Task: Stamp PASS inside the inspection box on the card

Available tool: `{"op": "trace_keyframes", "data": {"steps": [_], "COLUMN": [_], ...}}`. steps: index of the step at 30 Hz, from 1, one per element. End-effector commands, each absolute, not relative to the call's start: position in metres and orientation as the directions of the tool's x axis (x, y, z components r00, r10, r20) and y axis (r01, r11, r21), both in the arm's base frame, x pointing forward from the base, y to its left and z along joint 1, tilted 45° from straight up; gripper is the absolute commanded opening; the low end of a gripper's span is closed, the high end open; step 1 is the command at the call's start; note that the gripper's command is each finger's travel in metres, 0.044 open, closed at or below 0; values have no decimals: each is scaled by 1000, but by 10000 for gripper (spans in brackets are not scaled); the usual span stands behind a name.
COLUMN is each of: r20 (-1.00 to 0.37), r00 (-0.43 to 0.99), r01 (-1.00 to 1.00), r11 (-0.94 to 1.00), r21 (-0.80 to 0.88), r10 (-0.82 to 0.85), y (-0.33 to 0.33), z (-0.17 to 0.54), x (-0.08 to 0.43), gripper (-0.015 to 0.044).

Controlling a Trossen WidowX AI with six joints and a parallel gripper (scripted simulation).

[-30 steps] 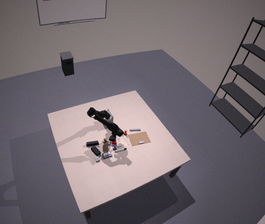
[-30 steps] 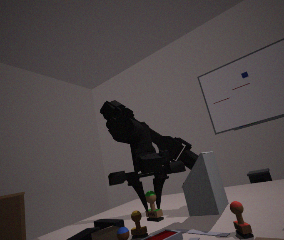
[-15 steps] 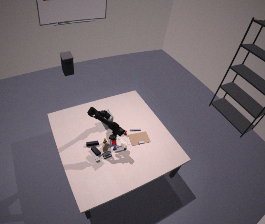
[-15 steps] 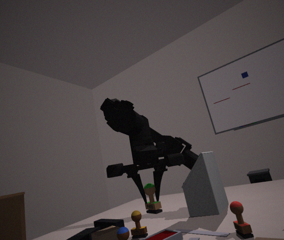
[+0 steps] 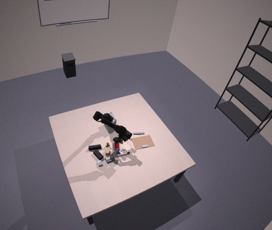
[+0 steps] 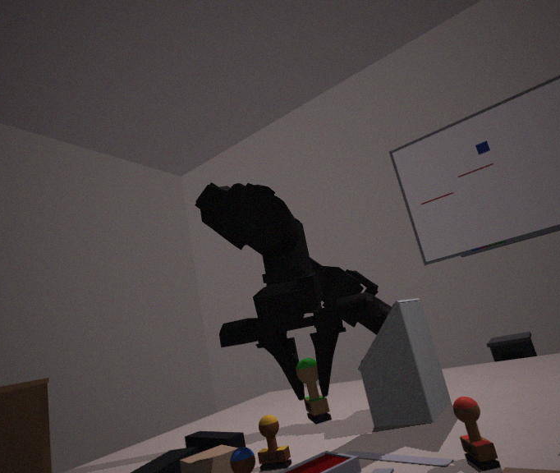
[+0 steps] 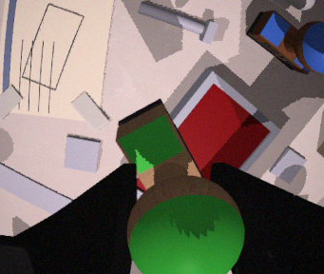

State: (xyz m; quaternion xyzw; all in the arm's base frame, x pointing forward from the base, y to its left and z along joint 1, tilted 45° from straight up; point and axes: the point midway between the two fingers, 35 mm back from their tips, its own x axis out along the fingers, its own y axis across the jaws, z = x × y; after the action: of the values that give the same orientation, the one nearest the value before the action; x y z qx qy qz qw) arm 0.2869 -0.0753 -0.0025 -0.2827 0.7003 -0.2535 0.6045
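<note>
Exterior view: pincer (image 5: 122, 141) (image 6: 312, 397) (image 7: 173, 177) elevated over the tabletop (image 5: 143, 175) (image 6: 534, 387) (image 7: 126, 81). Upright obstructions noted: yellow-knobbed stamp (image 5: 107, 143) (image 6: 271, 442), near left; red-knobbed stamp (image 6: 474, 433), near right. Between them, passage exists above the low ink pad (image 5: 116, 145) (image 6: 321, 464) (image 7: 221, 126). Wrist view: two pale blocks (image 7: 7, 102) (image 7: 90, 110) obstruct the card's (image 5: 127, 145) (image 7: 90, 43) near edge; the outlined box (image 7: 52, 47) lies beyond, unobstructed from above.
</note>
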Motion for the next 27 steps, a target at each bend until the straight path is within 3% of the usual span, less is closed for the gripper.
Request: {"op": "trace_keyframes", "data": {"steps": [1, 27], "r20": [-705, -698], "r00": [-112, -131], "r01": [10, 691], "r11": [709, 440], "r21": [-705, -574], "r10": [-700, -704], "y": [-70, -33], "z": [-8, -50], "x": [292, 318], "gripper": [0, 0]}}
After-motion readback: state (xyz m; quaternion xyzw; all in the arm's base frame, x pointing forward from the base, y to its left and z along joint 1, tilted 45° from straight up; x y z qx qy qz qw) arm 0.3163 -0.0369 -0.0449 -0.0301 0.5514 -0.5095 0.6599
